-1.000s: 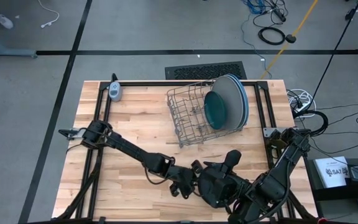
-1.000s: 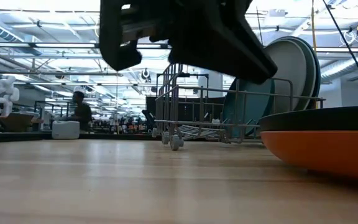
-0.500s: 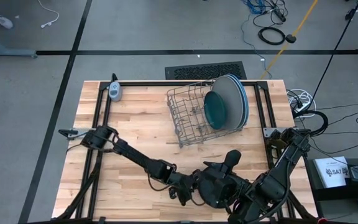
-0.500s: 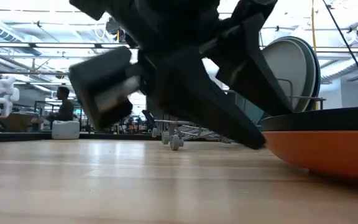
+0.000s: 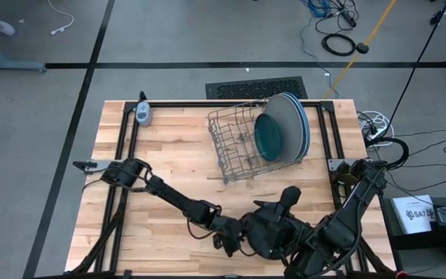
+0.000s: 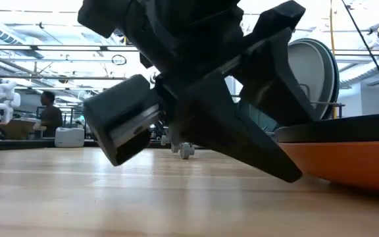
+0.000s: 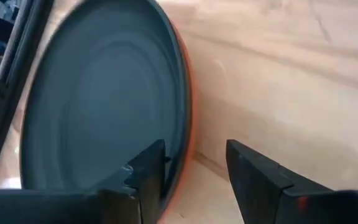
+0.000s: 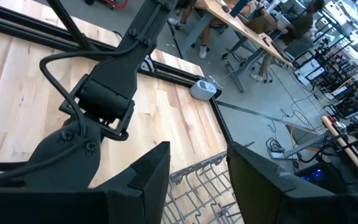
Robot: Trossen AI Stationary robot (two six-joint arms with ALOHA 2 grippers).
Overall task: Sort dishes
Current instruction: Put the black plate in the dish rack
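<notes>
A black plate lies on an orange plate near the table's front edge; the low view shows the orange plate resting flat on the wood. My left gripper is open and slants down at this stack. One finger stands over the black plate and the other outside the rim, over the table. Whether either touches, I cannot tell. A dark teal plate and large pale blue plates stand on edge in the grey wire rack. My right gripper waits open, high above the stack.
The right arm's wrist hangs over the stack and hides it in the high view. A small grey device lies at the far left corner. Bare wood lies left of the rack. A person sits in the room behind.
My left gripper has come down toward the table and toward the stack at the near edge, rolling about its own axis as it sank. The plates and the right arm have kept still.
</notes>
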